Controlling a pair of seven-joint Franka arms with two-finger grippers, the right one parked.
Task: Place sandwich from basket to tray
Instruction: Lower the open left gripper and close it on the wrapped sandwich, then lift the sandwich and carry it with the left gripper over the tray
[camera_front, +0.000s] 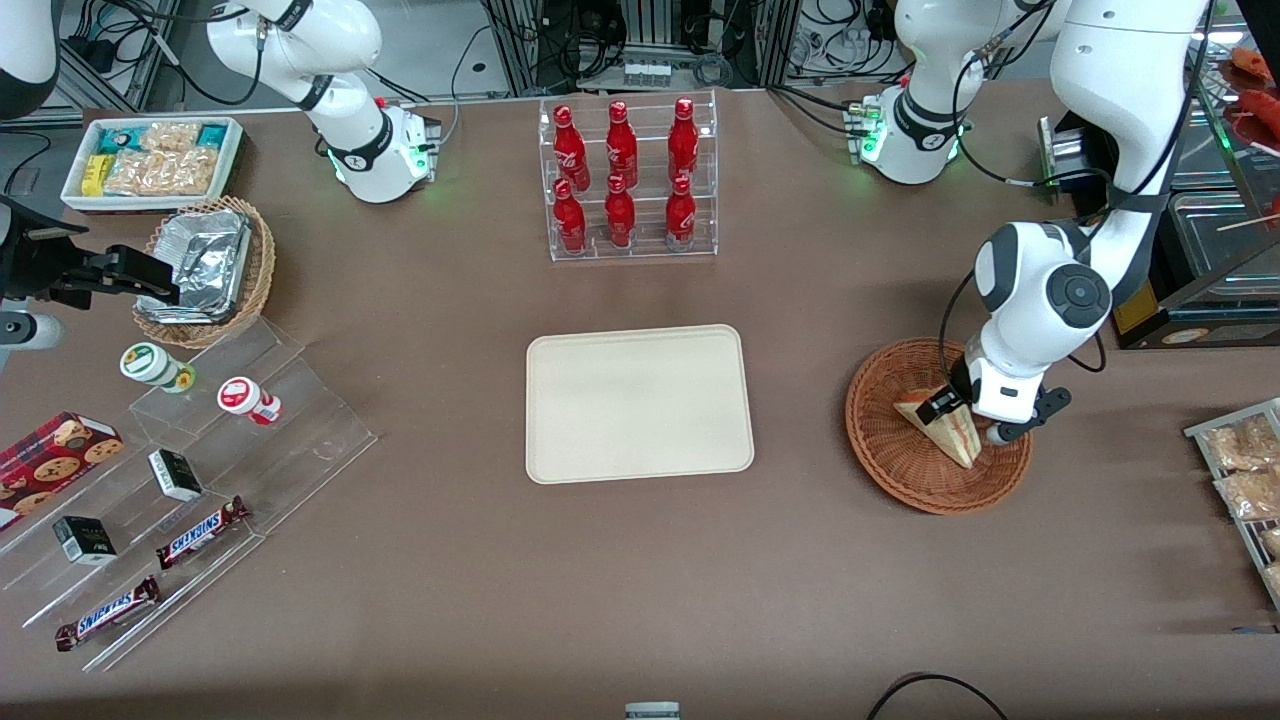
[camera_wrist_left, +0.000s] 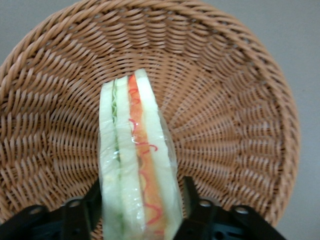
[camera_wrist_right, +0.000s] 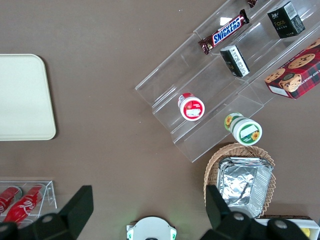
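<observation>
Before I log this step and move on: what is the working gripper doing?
Gripper: down in the basket, fingers either side of the sandwich, apparently closed on it.

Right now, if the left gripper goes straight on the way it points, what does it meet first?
The left gripper already straddles the triangular white-bread sandwich; further down, probably the round reddish-brown wicker basket.

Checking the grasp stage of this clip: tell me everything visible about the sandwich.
The sandwich is a triangular wedge of pale white bread with green and orange-red filling layers on its edge, in clear glossy wrap. It stands on edge inside the reddish-brown wicker basket, toward the working arm's end of the table. The gripper is down in the basket, one finger against each bread face. The cream tray has nothing on it.
</observation>
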